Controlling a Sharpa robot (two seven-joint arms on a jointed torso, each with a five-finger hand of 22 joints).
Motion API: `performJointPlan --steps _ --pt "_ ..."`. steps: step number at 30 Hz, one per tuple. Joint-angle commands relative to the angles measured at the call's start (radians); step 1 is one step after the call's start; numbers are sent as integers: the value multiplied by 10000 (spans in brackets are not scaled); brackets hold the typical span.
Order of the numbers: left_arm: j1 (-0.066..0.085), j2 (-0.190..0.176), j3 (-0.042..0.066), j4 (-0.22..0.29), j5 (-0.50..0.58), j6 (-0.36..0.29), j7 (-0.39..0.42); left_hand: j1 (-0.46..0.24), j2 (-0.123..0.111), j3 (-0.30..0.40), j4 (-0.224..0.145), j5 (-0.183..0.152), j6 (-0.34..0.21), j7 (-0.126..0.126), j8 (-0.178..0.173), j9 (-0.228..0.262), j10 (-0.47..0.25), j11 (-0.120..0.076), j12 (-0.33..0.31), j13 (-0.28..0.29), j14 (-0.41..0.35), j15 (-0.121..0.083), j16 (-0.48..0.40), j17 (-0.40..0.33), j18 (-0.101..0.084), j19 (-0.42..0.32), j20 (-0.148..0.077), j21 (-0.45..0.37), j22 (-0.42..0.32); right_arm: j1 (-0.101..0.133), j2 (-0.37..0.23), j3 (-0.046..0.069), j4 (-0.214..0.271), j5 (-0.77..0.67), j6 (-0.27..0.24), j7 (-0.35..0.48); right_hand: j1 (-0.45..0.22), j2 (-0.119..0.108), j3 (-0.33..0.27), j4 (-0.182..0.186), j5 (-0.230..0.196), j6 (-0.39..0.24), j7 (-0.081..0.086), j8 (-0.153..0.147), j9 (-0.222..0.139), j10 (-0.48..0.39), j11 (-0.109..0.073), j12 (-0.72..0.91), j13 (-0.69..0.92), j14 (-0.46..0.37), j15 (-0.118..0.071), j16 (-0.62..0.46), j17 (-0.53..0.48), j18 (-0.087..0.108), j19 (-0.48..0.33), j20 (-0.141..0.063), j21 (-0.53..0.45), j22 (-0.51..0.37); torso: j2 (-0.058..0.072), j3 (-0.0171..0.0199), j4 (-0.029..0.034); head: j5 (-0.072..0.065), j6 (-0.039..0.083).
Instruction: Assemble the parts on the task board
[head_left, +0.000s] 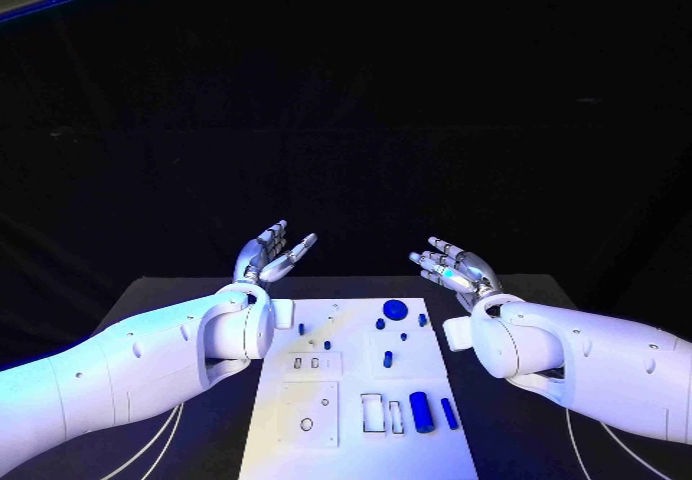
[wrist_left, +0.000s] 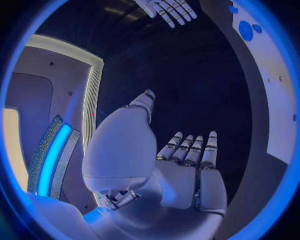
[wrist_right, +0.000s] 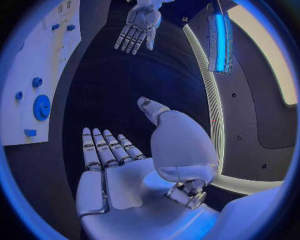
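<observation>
Parts (head_left: 420, 411) on task board (head_left: 346, 440); head view: both hands (head_left: 274, 252) (head_left: 454, 266) empty, apart.

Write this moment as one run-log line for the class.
left hand: open, holds nothing | right hand: open, holds nothing | task board: between arms | parts: on board, untouched

Dim, blue-tinged light leaves the backdrop black while the white rectangular task board (head_left: 361, 400) glares bright, and wrist views bend straight edges.
</observation>
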Motion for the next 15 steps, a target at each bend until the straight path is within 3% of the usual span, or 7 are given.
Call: performJointPlan --steps 1,4,7,8,14,15 --pt "29 42 0 -49 -104 759 163 607 -41 73 164 117 234 951 92 42 162 42 55 22 43 155 50 24 185 124 127 71 20 137 35 -121 -160 -687 1747 -697 967 -81 346 -362 -109 609 1629 167 95 728 49 148 79 732 17 159 107 192 424 108 147 80 0 1 1 1 2" --pt "29 42 0 -49 -104 759 163 622 -16 92 162 113 245 935 96 44 183 29 59 25 51 159 54 27 196 115 127 73 20 238 48 -227 -267 -781 2048 -832 1330 -106 418 -634 -323 1150 1616 287 182 1385 -13 210 124 1399 -52 278 198 295 876 86 318 162 0 1 1 1 2" --pt "29 42 0 -49 -104 759 163 649 45 138 158 102 289 922 107 50 245 29 70 34 82 161 63 34 222 112 132 79 24 266 52 -256 -296 -807 2131 -870 1525 -100 455 -780 -394 1560 1611 377 247 1914 -44 232 147 2039 -146 389 279 371 1306 98 491 233 0 1 1 1 2" --pt "38 -451 -2 293 -202 1064 156 652 52 145 158 101 292 921 108 50 262 30 73 36 93 161 66 36 226 108 133 80 24 461 -80 -255 -700 -3452 1336 -715 1734 -111 516 -938 -477 2114 1598 519 340 2588 -100 319 195 2859 -245 575 393 462 1753 98 662 305 248 -81 33 -39 -99" --pt "103 -780 -2 699 -239 1136 134 727 192 296 143 72 492 942 154 80 503 80 101 59 271 175 103 70 326 126 145 102 35 671 -142 -252 -779 -4993 1170 -777 2085 -230 580 -1261 -641 3812 1466 947 621 4772 -305 449 287 4914 -497 929 629 736 2951 83 1091 425 469 -80 105 -119 -57" --pt "121 -837 -2 779 -247 1147 136 751 247 363 138 63 639 980 189 103 648 126 115 70 331 164 110 80 375 148 149 109 39 714 -153 -251 -787 -5284 1170 -806 2146 -259 604 -1318 -663 4367 1391 1080 707 5489 -393 463 315 5199 -582 964 648 816 3288 79 1187 430 512 -76 119 -128 -40"
